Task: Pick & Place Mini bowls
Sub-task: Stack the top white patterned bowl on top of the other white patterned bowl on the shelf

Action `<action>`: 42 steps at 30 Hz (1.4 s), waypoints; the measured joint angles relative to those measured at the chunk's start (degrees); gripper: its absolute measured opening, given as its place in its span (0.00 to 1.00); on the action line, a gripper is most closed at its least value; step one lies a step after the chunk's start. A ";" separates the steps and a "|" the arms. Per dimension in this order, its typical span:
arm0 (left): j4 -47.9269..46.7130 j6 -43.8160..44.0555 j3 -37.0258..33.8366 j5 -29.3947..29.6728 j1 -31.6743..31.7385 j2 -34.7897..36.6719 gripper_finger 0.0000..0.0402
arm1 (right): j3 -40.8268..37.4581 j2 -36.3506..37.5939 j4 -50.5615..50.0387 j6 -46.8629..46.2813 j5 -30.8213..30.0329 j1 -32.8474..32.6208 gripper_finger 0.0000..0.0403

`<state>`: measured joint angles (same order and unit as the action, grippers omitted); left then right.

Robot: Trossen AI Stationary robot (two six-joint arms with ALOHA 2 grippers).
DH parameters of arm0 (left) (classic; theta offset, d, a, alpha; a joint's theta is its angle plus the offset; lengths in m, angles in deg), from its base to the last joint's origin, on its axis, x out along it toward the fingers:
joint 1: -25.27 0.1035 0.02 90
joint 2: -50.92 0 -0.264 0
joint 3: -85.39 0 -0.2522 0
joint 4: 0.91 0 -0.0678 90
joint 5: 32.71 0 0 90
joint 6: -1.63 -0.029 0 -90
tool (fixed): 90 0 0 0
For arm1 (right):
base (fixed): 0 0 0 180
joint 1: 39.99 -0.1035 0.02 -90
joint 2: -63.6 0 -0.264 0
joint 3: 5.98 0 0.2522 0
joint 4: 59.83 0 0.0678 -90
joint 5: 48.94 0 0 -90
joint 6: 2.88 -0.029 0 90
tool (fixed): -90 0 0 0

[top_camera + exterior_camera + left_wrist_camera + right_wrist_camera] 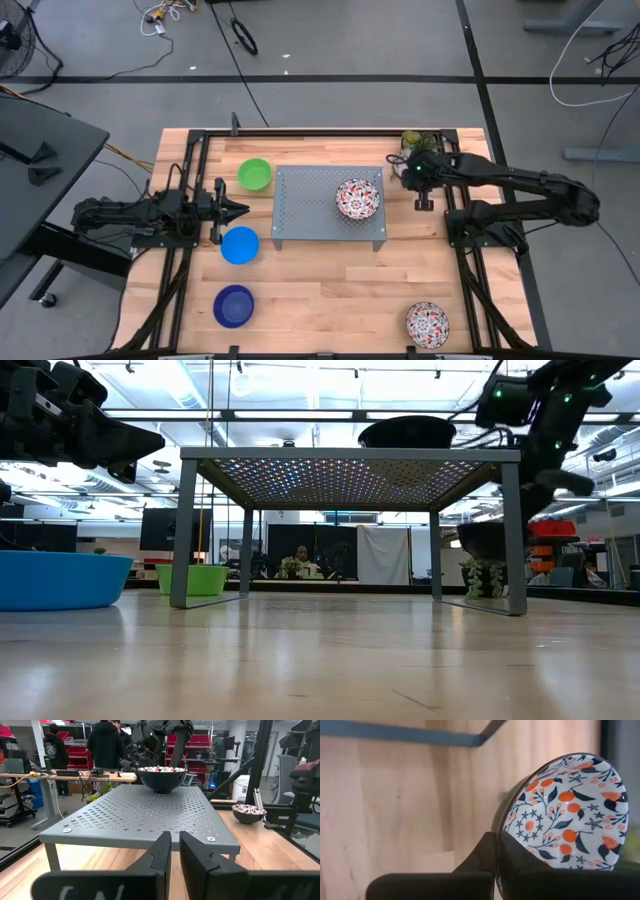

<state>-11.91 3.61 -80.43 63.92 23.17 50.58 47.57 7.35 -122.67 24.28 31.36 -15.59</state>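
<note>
R gripper pinches rim of a floral bowl, white w/ orange & dark-blue sprigs, tilted, just off the grey stand's far-right corner, near the plant. 2nd floral bowl upright on stand, nothing in it; 3rd at near-right table edge. Green, light blue, dark blue bowls left of stand, well apart. L gripper nearly closed, holding nothing, at stand's left edge.

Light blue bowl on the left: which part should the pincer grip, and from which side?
Grip the rim of the light blue bowl from straight above, one finger inside and one outside. It sits upright and open on the table, with low sloping walls. The rim arc facing the left pincer is nearest. The right pincer is busy holding a floral bowl.
</note>
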 joint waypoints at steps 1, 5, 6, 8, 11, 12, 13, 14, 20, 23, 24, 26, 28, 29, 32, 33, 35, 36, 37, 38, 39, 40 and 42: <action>0.00 0.00 0.00 -0.02 -0.02 -0.01 0.11 | 0.58 0.47 -0.70 -0.11 -0.41 0.00 0.00; 0.00 0.00 0.00 -0.01 -0.02 -0.01 0.11 | 3.12 2.33 -3.24 -1.55 -1.08 0.00 0.00; 0.00 0.00 0.00 0.01 -0.02 -0.01 0.11 | 3.85 2.79 -3.69 -1.79 -1.51 0.00 0.00; 0.00 0.00 0.00 -0.02 0.00 -0.01 0.11 | 5.26 3.51 -5.07 -2.63 -1.89 0.00 0.00; 0.00 0.00 -0.02 -0.02 0.01 -0.02 0.11 | 7.60 3.97 -6.49 -3.31 -1.90 0.00 0.00; 0.00 0.00 -0.02 0.01 0.01 -0.01 0.11 | 8.45 4.02 -6.85 -3.59 -2.01 0.00 0.00; 0.00 0.00 -0.01 -0.01 -0.01 -0.02 0.11 | 9.37 4.02 -7.22 -4.05 -2.36 0.00 0.00; 0.00 0.00 -0.01 0.00 -0.02 -0.02 0.11 | 10.27 4.02 -7.56 -4.24 -2.79 -0.02 0.00; 0.00 0.00 -0.01 0.01 0.00 -0.02 0.11 | 16.17 4.02 -8.13 -4.25 -3.38 -0.02 0.00; 0.00 0.00 0.00 0.00 0.01 -0.01 0.11 | 19.23 4.02 -8.17 -4.22 -3.38 -0.02 0.00; 0.00 0.00 -0.02 0.01 -0.02 -0.02 0.11 | 20.19 4.02 -8.28 -4.19 -3.38 -0.02 0.00; 0.00 0.00 -0.01 -0.01 0.00 -0.02 0.11 | 22.15 3.95 -8.65 -4.05 -3.38 -0.02 0.00; 0.00 0.00 0.01 -0.01 -0.02 0.00 0.11 | 24.31 3.76 -9.36 -3.99 -3.38 -0.02 0.00; 0.00 0.00 0.01 -0.02 -0.02 -0.02 0.11 | 25.43 3.60 -9.86 -3.88 -3.38 -0.02 0.00; 0.00 0.00 0.00 -0.02 -0.02 -0.01 0.11 | 28.96 2.78 -11.47 -3.55 -3.38 -0.02 0.00; 0.00 0.00 -0.02 0.00 0.00 -0.01 0.11 | 30.14 2.37 -11.91 -3.54 -3.38 -0.02 0.00; 0.00 0.00 0.00 0.00 0.01 -0.02 0.11 | 32.42 1.45 -12.51 -3.54 -3.38 -0.02 0.00; 0.00 0.00 0.01 0.01 -0.02 -0.02 0.11 | 33.55 1.01 -12.81 -3.30 -3.36 -0.02 0.00; 0.00 0.00 0.01 0.01 0.01 0.00 0.11 | 34.59 0.53 -12.96 -2.90 -3.36 -0.02 0.00; 0.00 0.00 0.00 0.01 0.01 -0.02 0.11 | 35.66 -0.02 -13.18 -2.57 -3.38 -0.02 0.00; 0.00 0.00 0.01 0.00 0.00 -0.02 0.11 | 36.62 -0.56 -13.36 -2.27 -3.37 -0.05 0.00; 0.00 0.00 0.01 0.01 0.01 -0.02 0.11 | 37.59 -1.11 -13.67 -2.04 -3.38 -0.25 0.00; 0.00 0.00 -0.01 -0.01 0.01 -0.02 0.11 | 39.35 -2.24 -14.24 -1.12 -3.40 -0.83 0.00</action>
<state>-11.91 3.61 -80.44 63.91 23.18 50.56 86.92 5.11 -136.91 23.17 27.96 -16.42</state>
